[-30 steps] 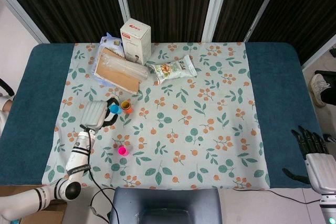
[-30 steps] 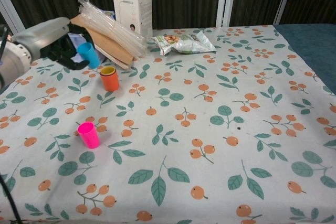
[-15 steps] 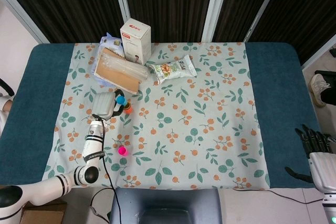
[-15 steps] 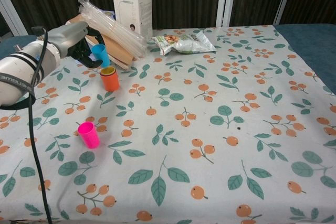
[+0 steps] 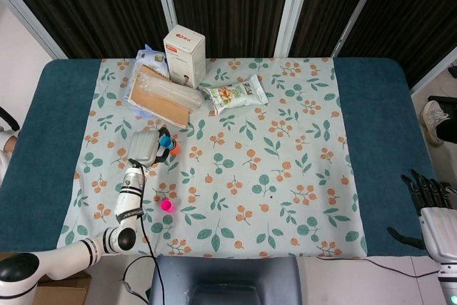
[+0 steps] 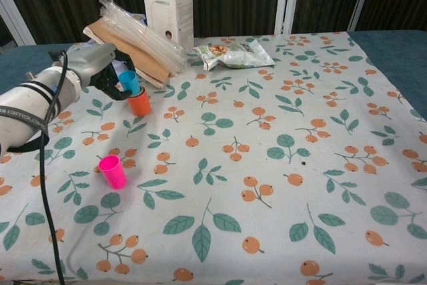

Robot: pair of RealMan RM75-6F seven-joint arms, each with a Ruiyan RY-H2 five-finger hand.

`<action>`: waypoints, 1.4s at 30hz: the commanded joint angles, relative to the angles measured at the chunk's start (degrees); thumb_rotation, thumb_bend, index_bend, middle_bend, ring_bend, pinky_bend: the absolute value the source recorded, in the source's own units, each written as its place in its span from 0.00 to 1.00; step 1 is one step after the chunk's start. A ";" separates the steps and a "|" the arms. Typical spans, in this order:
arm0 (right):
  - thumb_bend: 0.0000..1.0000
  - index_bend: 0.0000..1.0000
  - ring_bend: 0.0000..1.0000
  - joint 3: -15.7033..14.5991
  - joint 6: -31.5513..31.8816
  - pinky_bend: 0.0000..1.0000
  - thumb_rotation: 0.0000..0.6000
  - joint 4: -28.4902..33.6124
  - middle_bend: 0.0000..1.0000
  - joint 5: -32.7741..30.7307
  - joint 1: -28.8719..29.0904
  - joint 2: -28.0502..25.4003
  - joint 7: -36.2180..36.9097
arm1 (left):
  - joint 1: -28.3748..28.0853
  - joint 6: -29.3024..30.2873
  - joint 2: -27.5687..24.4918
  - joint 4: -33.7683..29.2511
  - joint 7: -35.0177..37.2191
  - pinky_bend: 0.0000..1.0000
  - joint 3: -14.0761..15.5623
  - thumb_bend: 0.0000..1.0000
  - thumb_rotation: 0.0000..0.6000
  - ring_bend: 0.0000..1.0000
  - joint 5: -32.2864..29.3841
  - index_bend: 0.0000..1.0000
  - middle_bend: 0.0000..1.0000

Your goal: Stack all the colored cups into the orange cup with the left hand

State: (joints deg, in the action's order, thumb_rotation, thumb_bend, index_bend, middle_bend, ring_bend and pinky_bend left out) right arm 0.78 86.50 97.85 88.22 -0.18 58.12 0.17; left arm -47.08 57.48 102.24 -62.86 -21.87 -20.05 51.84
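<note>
Clearly mid-insertion: left hand (image 6: 100,65) clamped on blue cup (image 6: 129,82), tilted, its base at or just inside the mouth of orange cup (image 6: 140,103), left of centre in the chest view. Same pairing in the head view, left hand (image 5: 145,148) beside blue cup (image 5: 164,141), orange cup (image 5: 172,149) mostly hidden under it. A yellow cup already sits inside the orange one. Pink cup (image 6: 112,171) alone, lower left, well apart from the stack, upright on floral tablecloth (image 6: 267,165). Right hand (image 5: 432,212) at the lower right edge of the head view, off the cloth, fingers apart and holding nothing.

Risks, as judgement only:
- Blue cup tilted, so a rim-on-rim catch likely; pressing down then could tip the orange cup over.
- Fingers close to the orange cup's wall; letting go could nudge or drag it.
- Early release could leave the blue cup cocked, not seated, spoiling room for the pink one.
- Plastic-wrapped package (image 6: 133,38) just behind, within reach of a knock.
</note>
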 commanded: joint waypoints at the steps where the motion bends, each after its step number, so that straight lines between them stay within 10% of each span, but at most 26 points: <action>1: 0.20 0.00 0.00 0.03 0.00 0.00 1.00 -0.03 0.00 -0.02 0.01 -0.03 0.10 | -0.09 -0.32 0.18 0.08 0.12 1.00 0.13 0.36 1.00 1.00 -0.05 0.22 1.00; 5: 0.20 0.00 0.00 -0.02 -0.12 0.00 1.00 -0.03 0.00 0.05 0.06 -0.08 0.16 | -0.07 -0.53 -0.01 -0.89 -0.06 1.00 0.29 0.35 1.00 1.00 -0.17 0.00 1.00; 13: 0.20 0.00 0.00 -0.13 -0.32 0.00 1.00 -0.06 0.00 0.13 0.11 -0.30 0.58 | 4.25 3.36 -7.72 -15.67 0.95 1.00 3.40 0.34 1.00 1.00 4.62 0.00 1.00; 24: 0.20 0.00 0.00 -0.65 -0.88 0.00 1.00 0.10 0.00 1.06 0.40 -0.27 0.51 | 15.51 8.97 -23.33 -39.32 5.04 1.00 16.72 0.34 1.00 1.00 17.47 0.07 1.00; 42: 0.20 0.00 0.00 -1.07 -0.29 0.00 1.00 -0.23 0.00 2.02 0.20 -0.33 0.88 | 18.95 6.70 -16.74 -32.74 9.53 1.00 19.77 0.34 1.00 1.00 19.07 0.17 1.00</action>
State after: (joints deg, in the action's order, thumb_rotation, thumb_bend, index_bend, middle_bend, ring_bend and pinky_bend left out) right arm -0.28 86.21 97.62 90.23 0.01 57.80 1.05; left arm -28.26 64.37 84.94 -96.03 -12.53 -0.19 70.84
